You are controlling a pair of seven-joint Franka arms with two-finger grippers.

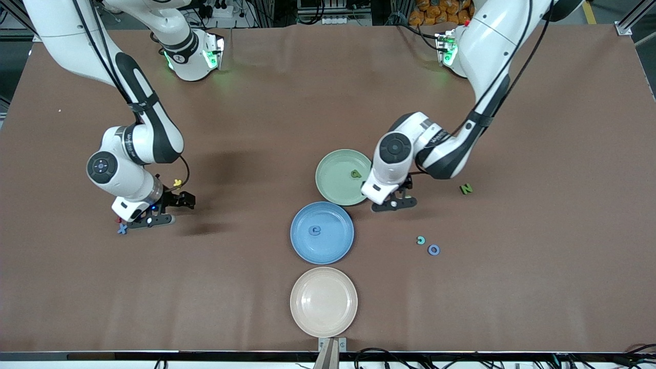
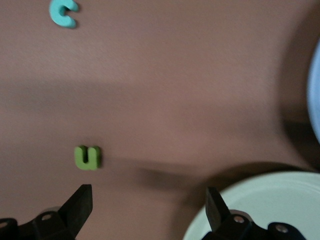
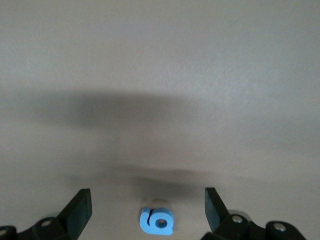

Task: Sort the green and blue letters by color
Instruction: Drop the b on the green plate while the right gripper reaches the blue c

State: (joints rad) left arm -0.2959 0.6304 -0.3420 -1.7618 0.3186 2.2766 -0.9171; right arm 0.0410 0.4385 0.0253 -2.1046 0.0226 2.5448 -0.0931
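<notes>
We find the left tool [image 1: 393,203] low over the table [image 1: 538,287], just beside the green plate [image 1: 335,177] at the edge facing the left arm's end. Its two fingers [image 2: 80,202] stand wide apart and grip nothing. The left wrist view shows a green U [image 2: 88,157] lying on the table a little ahead of the open fingers, apart from them, with a teal C [image 2: 63,13] further off.

The right tool [image 1: 148,219] sits low over the table toward the right arm's end, well apart from the plates. Its fingers [image 3: 79,209] are likewise spread wide and empty. A blue figure shaped like a 6 [image 3: 156,221] lies flat on the table between them, touching neither. Close to this tool in the front view we note a blue X [image 1: 122,229], a small red piece [image 1: 120,220] and a small yellow letter [image 1: 177,182].

Three plates stand in a row down the table's middle, from far to near. The green plate carries one green letter [image 1: 355,174]. The blue plate [image 1: 338,246], nearer the front camera, carries one blue letter [image 1: 314,230]. The beige plate [image 1: 324,301], nearest the camera, holds nothing.

Toward the left arm's end, a green N [image 1: 466,189] lies alone. Nearer the camera, a blue O [image 1: 433,249] lies just beside the teal C.
</notes>
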